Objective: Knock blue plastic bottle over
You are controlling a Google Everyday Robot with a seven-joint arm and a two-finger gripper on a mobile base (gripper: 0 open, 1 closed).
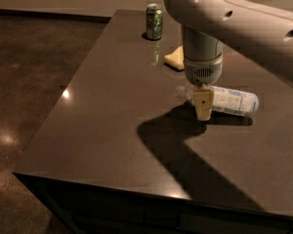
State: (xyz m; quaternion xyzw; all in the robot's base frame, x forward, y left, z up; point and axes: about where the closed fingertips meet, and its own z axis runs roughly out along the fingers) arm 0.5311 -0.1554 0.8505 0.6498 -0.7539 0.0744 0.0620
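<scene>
The blue plastic bottle (pixel 228 101) lies on its side on the dark table (pixel 107 130), right of centre. Its white cap points left and its blue-and-white label faces up. My gripper (pixel 203 107) hangs straight down from the pale arm, directly in front of the bottle's neck end. It hides part of the bottle just behind the cap. It holds nothing that I can see.
A green soda can (pixel 154 21) stands upright at the table's far edge. A yellow sponge (pixel 175 58) lies between the can and the bottle. The arm's shadow falls across the front of the table. The table's left and front edges drop to the floor.
</scene>
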